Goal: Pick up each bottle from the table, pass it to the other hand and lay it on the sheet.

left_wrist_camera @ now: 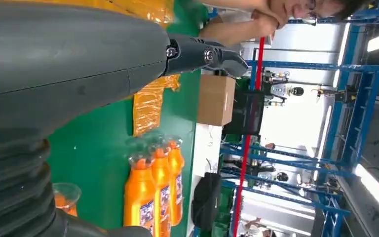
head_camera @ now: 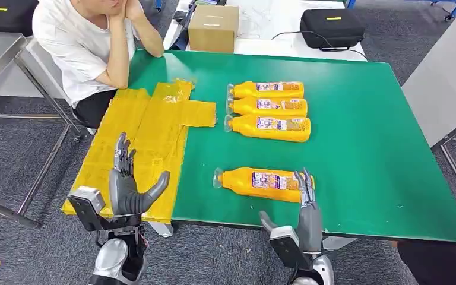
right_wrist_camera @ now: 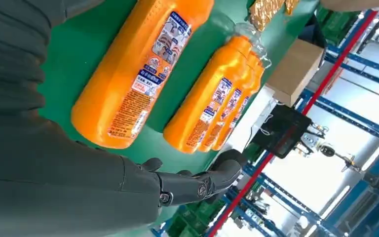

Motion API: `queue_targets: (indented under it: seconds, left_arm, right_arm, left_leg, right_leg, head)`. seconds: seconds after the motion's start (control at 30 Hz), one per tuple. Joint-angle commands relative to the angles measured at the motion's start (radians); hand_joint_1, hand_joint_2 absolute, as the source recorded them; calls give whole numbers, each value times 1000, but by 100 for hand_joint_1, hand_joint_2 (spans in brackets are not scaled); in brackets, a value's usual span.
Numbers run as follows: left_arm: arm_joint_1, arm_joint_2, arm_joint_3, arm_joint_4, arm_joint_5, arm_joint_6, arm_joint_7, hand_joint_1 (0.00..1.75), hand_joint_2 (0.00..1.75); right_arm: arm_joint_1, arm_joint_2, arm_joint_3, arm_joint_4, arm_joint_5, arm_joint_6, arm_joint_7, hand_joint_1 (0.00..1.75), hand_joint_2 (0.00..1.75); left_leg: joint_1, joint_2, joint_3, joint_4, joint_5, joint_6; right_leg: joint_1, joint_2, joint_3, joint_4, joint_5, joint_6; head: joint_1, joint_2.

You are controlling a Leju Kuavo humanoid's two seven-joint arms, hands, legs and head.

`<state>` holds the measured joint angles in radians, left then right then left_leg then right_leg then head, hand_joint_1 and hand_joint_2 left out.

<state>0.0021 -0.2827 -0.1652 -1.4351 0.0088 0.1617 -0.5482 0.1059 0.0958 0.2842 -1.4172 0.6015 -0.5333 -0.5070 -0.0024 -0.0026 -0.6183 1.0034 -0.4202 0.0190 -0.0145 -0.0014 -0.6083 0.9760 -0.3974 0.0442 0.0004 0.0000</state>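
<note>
The right hand [head_camera: 306,205] is hovering empty, fingers spread, by the nearest bottle [head_camera: 261,183] — probably slick, rigid plastic — best gripped mid-body; the left hand [head_camera: 126,184] is waiting unclenched.

The nearest bottle [head_camera: 261,183] is partly covered at its base by the right hand [head_camera: 306,205]; whether they touch cannot be told.

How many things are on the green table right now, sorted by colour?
Orange bottles: 4, the nearest bottle by the right hand, and three side by side.
Yellow sheet: 1, with the left hand over it.
Total: 5.
</note>
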Motion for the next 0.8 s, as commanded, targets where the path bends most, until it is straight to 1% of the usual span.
queue_targets:
  seconds: [0.03,0.13,0.2,0.27,0.3,0.33,0.4,0.43,0.47,0.53,0.57,0.6,0.7,0.73,0.77,0.8]
  left_arm:
    - [-31,24,-19,65,2,7,6,0,175]
    - [-31,24,-19,65,2,7,6,0,175]
    - [-31,24,-19,65,2,7,6,0,175]
    - [-30,24,-19,64,3,8,6,0,175]
    - [-30,24,-19,65,4,9,6,0,175]
    - [-30,24,-19,65,4,9,6,0,175]
    - [-30,24,-19,64,4,9,6,0,175]
    - [-27,23,-20,63,5,9,6,0,175]
    - [-25,22,-20,62,5,10,6,0,175]
    - [-24,21,-22,61,6,11,7,0,175]
    - [-24,21,-22,61,6,11,7,0,175]
    - [-23,21,-22,60,6,11,7,0,175]
    - [-22,21,-23,59,8,12,7,0,175]
    - [-22,21,-23,59,8,12,7,0,175]
    - [-22,20,-23,58,8,12,7,0,175]
    - [-21,20,-23,57,9,12,7,0,175]
  right_arm:
    - [-2,30,-31,39,-43,-23,-33,0,175]
    - [-2,30,-31,39,-43,-23,-33,0,175]
    - [-2,30,-31,39,-43,-23,-33,0,175]
    - [-1,30,-28,40,-45,-23,-36,0,175]
    - [-1,31,-27,39,-46,-22,-38,0,175]
    - [-1,31,-25,38,-46,-22,-39,0,175]
    - [0,33,-23,36,-45,-23,-40,0,175]
    - [3,32,-23,31,-44,-25,-41,0,175]
    - [4,31,-22,27,-44,-27,-42,0,175]
    - [5,31,-21,25,-44,-27,-43,0,175]
    - [5,31,-21,25,-44,-27,-43,0,175]
    - [5,31,-21,24,-45,-27,-44,0,175]
    - [6,33,-20,23,-48,-27,-47,0,175]
    - [6,33,-20,23,-48,-27,-47,0,175]
    - [6,34,-20,23,-48,-28,-47,0,175]
    - [5,31,-17,24,-45,-31,-49,0,175]
  left_leg:
    - [0,0,4,-1,-1,-1]
    - [1,-1,7,-1,-2,-2]
    - [0,0,4,-1,-1,-1]
    - [1,0,6,-1,-2,-2]
    - [0,0,4,-1,-1,-1]
    - [1,0,6,-1,-2,-1]
    - [0,0,3,-1,-1,-1]
    - [1,0,6,-1,-2,-2]
    - [0,0,4,-1,-1,-1]
    - [1,0,8,-1,-3,-2]
    - [1,-1,4,-1,-1,-1]
    - [1,0,6,-1,-2,-2]
    - [0,0,3,-1,-1,-1]
    - [0,0,5,-1,-2,-1]
    - [0,0,3,-1,-1,-1]
    - [1,0,6,-1,-2,-2]
  right_leg:
    - [1,0,4,-1,-1,-1]
    - [1,-1,7,-1,-3,-2]
    - [1,-1,4,-1,-1,-1]
    - [1,-1,6,-1,-2,-2]
    - [0,0,3,-1,-1,-1]
    - [1,0,6,-1,-2,-2]
    - [0,0,3,-1,-1,-1]
    - [1,0,6,-1,-2,-2]
    - [0,0,4,-1,-1,-1]
    - [1,0,8,-1,-3,-2]
    - [1,-1,4,-1,-1,-1]
    - [1,0,6,-1,-2,-2]
    - [0,0,2,-1,-1,-1]
    - [1,0,5,-1,-2,-2]
    - [0,0,3,-1,-1,-1]
    - [1,0,6,-1,-2,-2]
  head:
    - [0,0]
    - [0,0]
    - [0,0]
    - [0,0]
    - [0,0]
    - [0,0]
    - [0,0]
    - [0,0]
    - [0,0]
    - [0,0]
    - [0,0]
    - [0,0]
    - [0,0]
    - [0,0]
    - [0,0]
    - [0,0]
